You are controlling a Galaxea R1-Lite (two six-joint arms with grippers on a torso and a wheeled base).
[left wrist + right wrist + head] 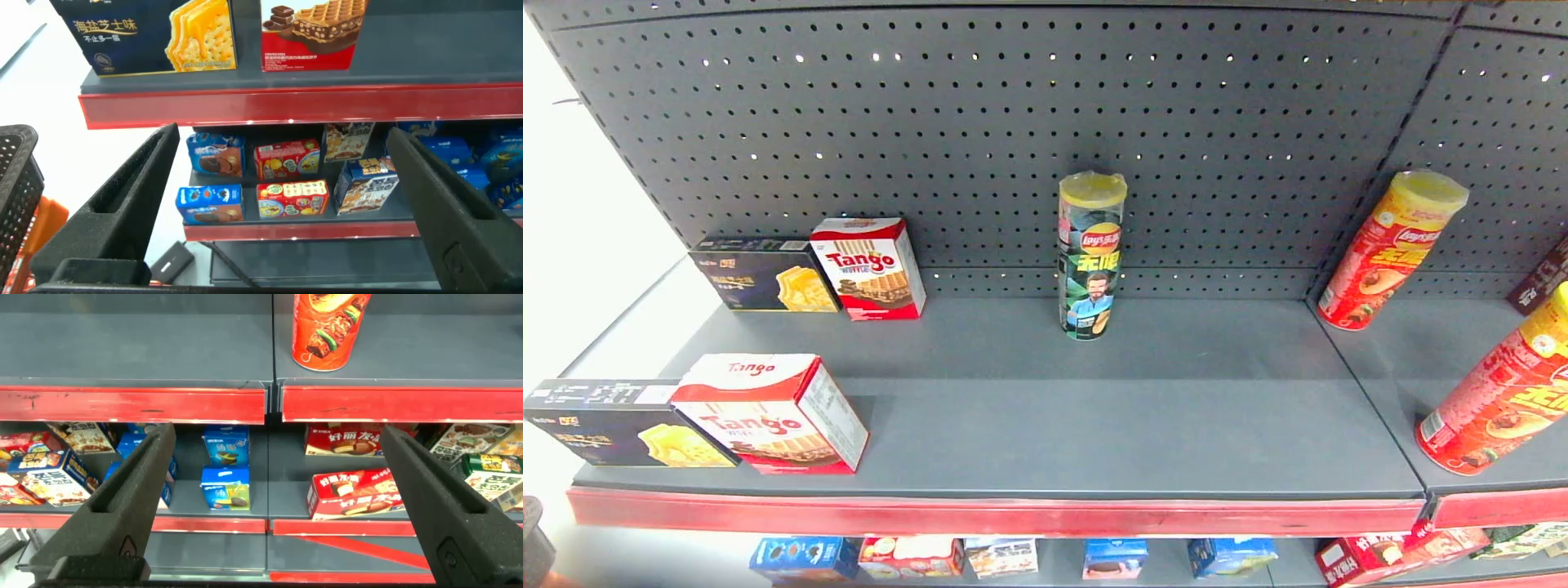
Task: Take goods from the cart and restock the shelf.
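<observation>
Closest to me, my left end effector [282,135] has its two black fingers spread wide with nothing between them. My right end effector [278,429] is spread just as wide and is likewise empty. Near the left one, off to the left, is the edge of a black mesh basket [15,188].

Beyond the fingers are the lower shelves [343,231]. Past the left end effector they carry blue cookie boxes [216,155] and red biscuit boxes [286,158]. Past the right one they carry small blue boxes [226,449] and red pie boxes [351,494].

Above those is the grey shelf [1094,408] with its red front rim [1013,516]. At its near left corner, a black cracker box [613,425] and a red-and-white wafer box [776,412] stand touching side by side at the rim. On the right, in the neighbouring bay, a red chips can [1494,392] stands close to the front edge.

Farther back on the left, a second black cracker box [760,273] and a second wafer box [870,265] sit side by side against the perforated back panel [980,122]. Near the middle of the back, a green chips can [1090,257] with a yellow lid stands upright and alone, well apart from the boxes. Far right, another red chips can [1392,249] stands at the back of the neighbouring bay, with a dark package [1539,286] just showing at the right edge beyond it.
</observation>
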